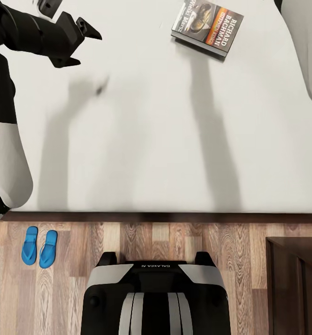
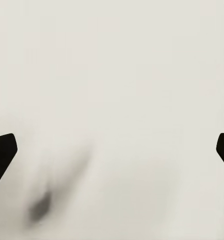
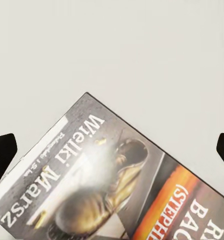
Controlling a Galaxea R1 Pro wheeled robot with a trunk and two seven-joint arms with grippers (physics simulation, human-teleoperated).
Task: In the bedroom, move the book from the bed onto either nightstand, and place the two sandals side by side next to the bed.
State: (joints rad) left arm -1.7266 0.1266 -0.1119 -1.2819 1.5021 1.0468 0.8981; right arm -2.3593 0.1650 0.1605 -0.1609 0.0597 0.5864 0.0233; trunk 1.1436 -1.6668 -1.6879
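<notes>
Here: book (image 3: pixel 112 180) flat on bed (image 1: pixel 151 139), directly beneath right end effector (image 3: pixel 112 145), fingers spread wide, not touching.

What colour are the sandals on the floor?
Bright blue sandals, clearest in the head view.

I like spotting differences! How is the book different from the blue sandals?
The book lies on the bed's mattress; the sandals lie on the wood floor. The book is one dark rectangle with lettering; the sandals are two plain bright blue long shapes, side by side. Both lie flat, and nothing grips either.
</notes>
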